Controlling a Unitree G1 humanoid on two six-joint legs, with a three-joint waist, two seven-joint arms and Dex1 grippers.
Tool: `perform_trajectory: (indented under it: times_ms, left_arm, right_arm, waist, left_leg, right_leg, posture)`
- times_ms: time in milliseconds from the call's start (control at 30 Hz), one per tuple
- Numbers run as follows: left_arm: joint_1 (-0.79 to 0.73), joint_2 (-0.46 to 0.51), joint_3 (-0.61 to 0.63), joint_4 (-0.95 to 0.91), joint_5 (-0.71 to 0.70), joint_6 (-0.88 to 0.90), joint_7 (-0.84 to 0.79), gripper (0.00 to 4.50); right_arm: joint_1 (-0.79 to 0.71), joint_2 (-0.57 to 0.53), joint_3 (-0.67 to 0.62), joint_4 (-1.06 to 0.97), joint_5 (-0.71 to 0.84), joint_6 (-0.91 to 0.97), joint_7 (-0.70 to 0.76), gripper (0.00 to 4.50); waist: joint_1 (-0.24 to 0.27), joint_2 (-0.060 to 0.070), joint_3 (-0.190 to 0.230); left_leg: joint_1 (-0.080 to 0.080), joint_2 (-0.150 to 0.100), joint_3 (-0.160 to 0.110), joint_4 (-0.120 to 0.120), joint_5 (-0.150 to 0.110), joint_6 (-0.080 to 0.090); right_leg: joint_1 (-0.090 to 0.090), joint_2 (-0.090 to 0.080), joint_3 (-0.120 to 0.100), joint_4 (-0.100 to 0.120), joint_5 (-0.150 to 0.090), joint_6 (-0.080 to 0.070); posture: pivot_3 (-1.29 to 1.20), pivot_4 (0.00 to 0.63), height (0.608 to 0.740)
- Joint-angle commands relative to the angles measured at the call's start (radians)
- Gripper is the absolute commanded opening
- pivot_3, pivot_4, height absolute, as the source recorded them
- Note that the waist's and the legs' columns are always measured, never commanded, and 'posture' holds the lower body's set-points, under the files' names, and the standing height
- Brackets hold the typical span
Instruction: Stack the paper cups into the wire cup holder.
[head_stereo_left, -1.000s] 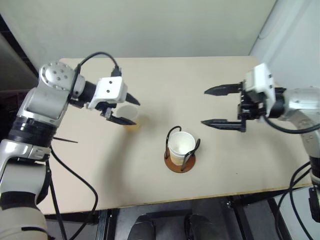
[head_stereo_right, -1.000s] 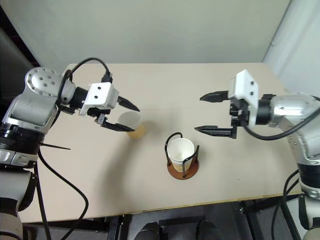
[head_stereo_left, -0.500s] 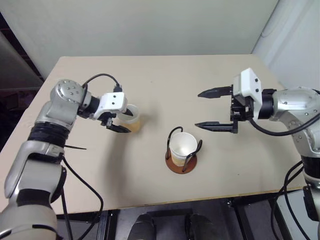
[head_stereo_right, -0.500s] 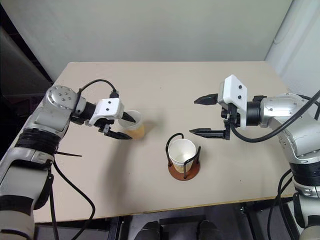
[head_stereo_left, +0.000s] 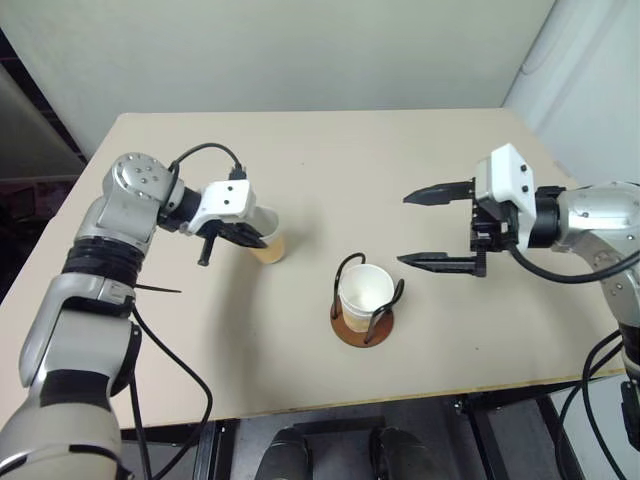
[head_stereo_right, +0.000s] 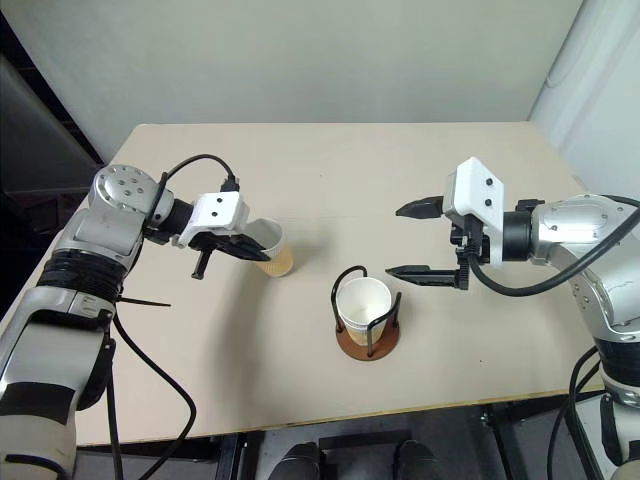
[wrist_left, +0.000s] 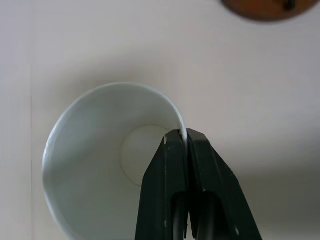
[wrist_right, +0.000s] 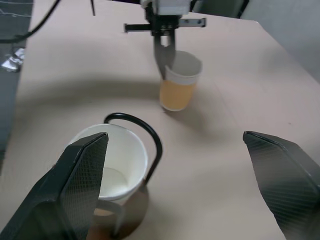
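Pinched on the rim wall of a loose paper cup (head_stereo_left: 263, 236), the left gripper (head_stereo_right: 246, 247) holds it upright — wire cup holder (head_stereo_left: 364, 303) lies rightward, nearer the right gripper (head_stereo_left: 432, 228), jaws wide, empty.

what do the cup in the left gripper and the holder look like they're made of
Cup: looks like thin paper, matte tan outside, white rolled rim and white inside; the left gripper pinches its wall.
Wire cup holder: thin black loops, probably coated metal wire, on a reddish-brown disc base that may be wood or plastic.
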Motion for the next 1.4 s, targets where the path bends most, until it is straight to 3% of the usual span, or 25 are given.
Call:
perform_trajectory:
  times_ms: [33,233,400,500,767,867,1000,1100,1333,1400]
  left_arm:
    - [-0.125,0.03,0.046,-0.257,-0.265,0.127,-0.04,0.03]
    - [-0.217,0.012,0.001,-0.476,-0.524,0.226,-0.04,0.03]
    - [-0.202,0.087,-0.231,-0.583,-0.605,0.141,-0.04,0.03]
    - [-0.205,0.095,-0.305,-0.572,-0.592,0.088,-0.04,0.03]
    - [-0.176,0.059,-0.364,-0.57,-0.56,0.049,-0.04,0.03]
    - [-0.132,0.015,-0.378,-0.544,-0.414,0.01,-0.04,0.03]
    - [-0.108,-0.026,-0.351,-0.535,-0.35,0.022,-0.04,0.03]
    - [-0.103,-0.039,-0.334,-0.552,-0.363,0.044,-0.04,0.63]
    - [-0.066,-0.065,-0.257,-0.572,-0.342,0.068,-0.03,3.04]
    - [-0.059,-0.074,-0.195,-0.554,-0.326,0.106,0.029,3.04]
  right_arm:
    - [0.028,-0.079,-0.143,-0.009,0.041,-0.009,0.04,4.5]
    - [0.097,-0.152,-0.274,-0.031,0.126,0.013,0.081,4.5]
    - [0.161,-0.19,-0.369,-0.1,0.197,0.047,0.07,4.5]
    - [0.195,-0.203,-0.392,-0.113,0.199,0.053,0.051,4.5]
    - [0.254,-0.219,-0.419,-0.134,0.201,0.046,0.024,4.5]
    - [0.272,-0.222,-0.424,-0.134,0.197,0.036,0.024,4.5]
    - [0.269,-0.223,-0.42,-0.137,0.204,0.034,0.017,4.5]
    - [0.266,-0.223,-0.411,-0.133,0.202,0.028,0.017,4.5]
    - [0.226,-0.193,-0.337,-0.121,0.212,0.01,0.023,4.5]
    - [0.194,-0.178,-0.297,-0.099,0.204,-0.007,0.032,4.5]
  waist:
    - [0.009,-0.002,0.001]
    - [0.008,0.001,-0.002]
    - [-0.006,0.002,-0.001]
    - [-0.007,0.002,-0.001]
    - [-0.006,0.002,-0.001]
    - [-0.005,0.003,-0.002]
    - [-0.006,0.003,-0.002]
    - [-0.006,0.003,-0.002]
    - [-0.006,0.003,-0.002]
    - [-0.006,0.003,-0.002]
  left_leg:
    - [-0.002,0.0,0.0,0.0,0.001,-0.002]
    - [0.0,-0.001,0.016,0.001,0.002,-0.004]
    - [0.006,-0.001,0.026,0.002,-0.001,0.0]
    - [0.006,-0.001,0.025,0.003,-0.003,0.003]
    - [0.007,-0.001,0.023,0.008,-0.006,0.01]
    - [0.007,-0.001,0.024,0.008,-0.007,0.011]
    - [0.007,-0.001,0.024,0.009,-0.007,0.011]
    - [0.007,-0.001,0.024,0.01,-0.008,0.012]
    - [0.007,-0.001,0.025,0.01,-0.008,0.012]
    - [0.007,-0.001,0.025,0.01,-0.008,0.012]
  right_leg:
    - [0.0,0.0,0.0,0.0,0.0,0.0]
    - [0.001,-0.002,0.003,-0.006,0.001,0.005]
    - [0.003,-0.003,0.007,-0.003,-0.001,0.009]
    - [0.003,-0.002,0.007,-0.001,-0.001,0.009]
    - [0.005,-0.002,0.007,0.0,-0.001,0.009]
    - [0.006,-0.002,0.007,0.0,-0.001,0.009]
    - [0.006,-0.002,0.007,0.0,0.0,0.01]
    - [0.007,-0.002,0.007,0.0,0.0,0.01]
    - [0.007,-0.002,0.007,0.0,0.0,0.01]
    - [0.007,-0.001,0.007,0.0,0.0,0.01]
  posture:
    - [0.0,0.15,0.74]
    - [0.0,0.15,0.74]
    - [0.0,0.15,0.74]
    - [0.0,0.15,0.74]
    - [0.0,0.15,0.74]
    - [0.0,0.15,0.74]
    - [0.0,0.15,0.74]
    - [0.0,0.15,0.74]
    - [0.0,0.15,0.74]
    - [0.0,0.15,0.74]
